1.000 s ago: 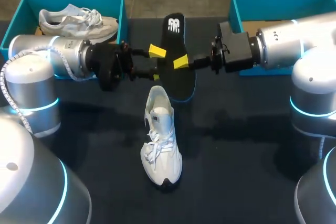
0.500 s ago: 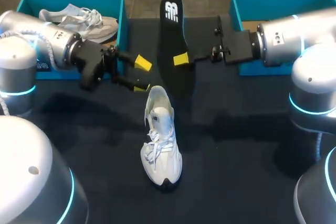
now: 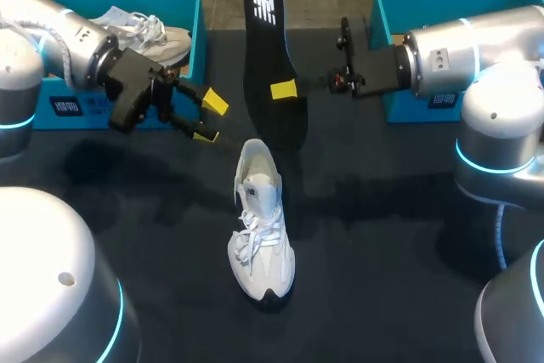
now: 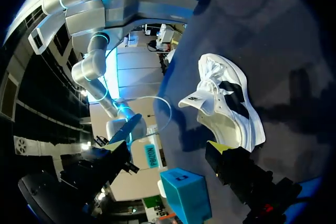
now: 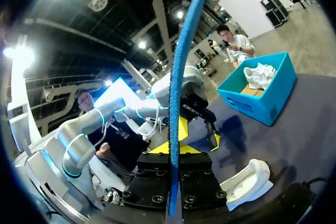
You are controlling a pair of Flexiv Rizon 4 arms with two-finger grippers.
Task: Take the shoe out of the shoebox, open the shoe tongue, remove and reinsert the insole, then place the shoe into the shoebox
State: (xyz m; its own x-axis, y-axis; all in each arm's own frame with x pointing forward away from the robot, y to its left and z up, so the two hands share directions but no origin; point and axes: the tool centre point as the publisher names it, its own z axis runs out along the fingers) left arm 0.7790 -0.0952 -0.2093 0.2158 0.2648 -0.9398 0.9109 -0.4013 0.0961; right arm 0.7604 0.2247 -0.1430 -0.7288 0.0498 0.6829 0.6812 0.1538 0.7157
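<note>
Far left at the back of the table point(image 3: 382, 278) sits the left shoebox point(image 3: 197, 36), teal, w/ a second sneaker point(image 3: 140, 27) lying inside it. The right wrist view shows the same box point(image 5: 262, 100) w/ that shoe point(image 5: 260, 74) in it.

The left arm comes in just in front of that box. The left gripper point(image 3: 208, 118) hangs over the dark cloth w/ its fingers spread and nothing btwn them. It's off to the left of the heel of the white sneaker point(image 3: 262, 227), not touching it. The left wrist view has that sneaker point(image 4: 226, 103) ahead of the right-hand one of the two yellow tips you can see there.

The sneaker itself is out of the box, mid-table, standing on its sole. Its toe points to the near edge, the heel to the far side, laces up top.

Right behind the heel is the black insole point(image 3: 270, 48), logo end pointing away to the far edge. The right gripper point(image 3: 283, 89) is clamped on it around mid-length. In the right wrist view the insole point(image 5: 178, 77) runs edge-on straight out btwn the fingers. Can't tell if its low end touches the cloth.

Far right at the back is the right shoebox point(image 3: 399, 6), also teal, partly covered by the right arm.
</note>
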